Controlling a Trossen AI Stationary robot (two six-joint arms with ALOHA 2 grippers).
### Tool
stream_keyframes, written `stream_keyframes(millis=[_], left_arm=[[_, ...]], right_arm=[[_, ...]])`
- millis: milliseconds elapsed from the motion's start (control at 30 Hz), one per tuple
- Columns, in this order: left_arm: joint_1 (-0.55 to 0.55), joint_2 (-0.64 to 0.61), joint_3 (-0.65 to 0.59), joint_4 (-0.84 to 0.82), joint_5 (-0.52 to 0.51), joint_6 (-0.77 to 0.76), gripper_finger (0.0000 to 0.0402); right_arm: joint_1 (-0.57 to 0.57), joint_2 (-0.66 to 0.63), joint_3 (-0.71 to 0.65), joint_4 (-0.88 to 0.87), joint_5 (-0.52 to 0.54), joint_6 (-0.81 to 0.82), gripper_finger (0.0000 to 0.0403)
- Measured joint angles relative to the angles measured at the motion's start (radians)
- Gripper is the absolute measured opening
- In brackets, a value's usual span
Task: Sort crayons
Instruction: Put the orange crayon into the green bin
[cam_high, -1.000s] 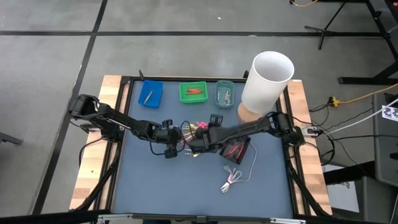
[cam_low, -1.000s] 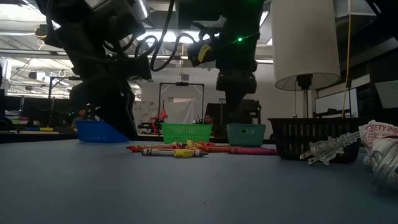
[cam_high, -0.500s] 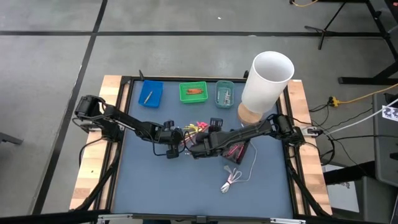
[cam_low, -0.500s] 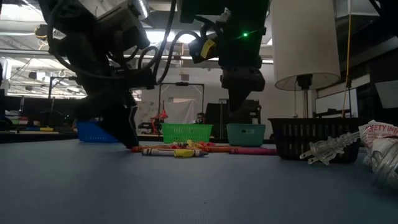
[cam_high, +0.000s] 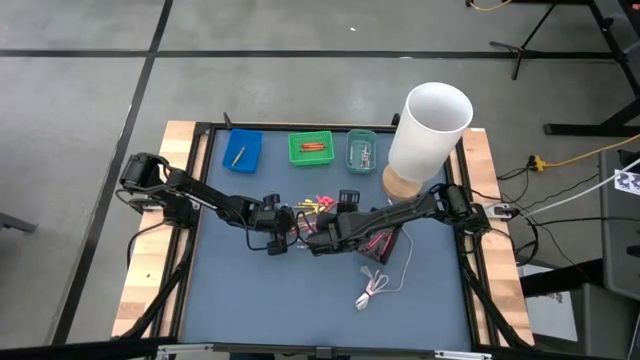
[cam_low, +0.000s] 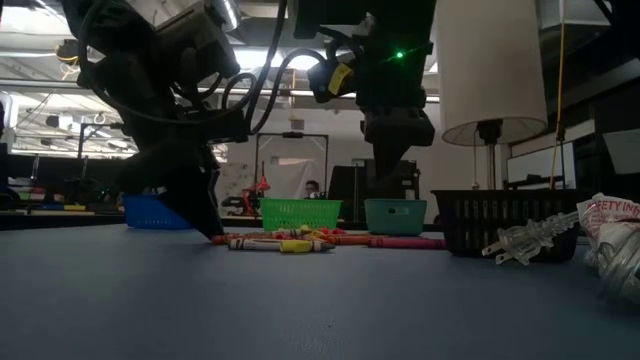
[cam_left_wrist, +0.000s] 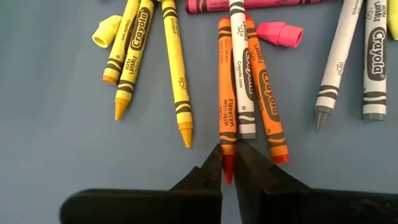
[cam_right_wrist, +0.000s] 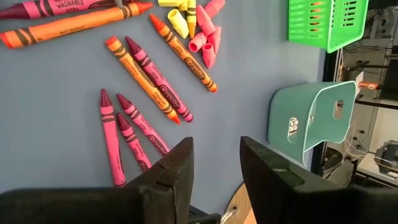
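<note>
— What changed at the crayons, heaped just before the green tray?
— The left gripper has dropped and pinched an orange crayon; the right gripper hovers, fingers apart.

Overhead light: even and bright on the blue surface, soft short shadows under the arms.
Low view: dim and backlit; ceiling lights glare behind, arms are silhouettes, the near surface blurs.
Wrist views: crayons sharp and evenly lit, faint shadows.
White lampshade: brightest thing, nearly washed out.
</note>
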Motion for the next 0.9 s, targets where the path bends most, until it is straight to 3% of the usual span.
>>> stream_keyframes(millis=[433, 900], left_arm=[[0.002, -0.063, -0.003, -0.004, -0.018, 0.008, 0.0005], [0.091, -0.15, -0.002, 0.028, -0.11, 0.109, 0.0006]], right_arm=[[0.0, 0.0, 0.0, 0.011, -0.187, -0.053, 0.0129], [-0.001, 0.0, 0.0, 0.018, -0.21, -0.161, 0.0129]])
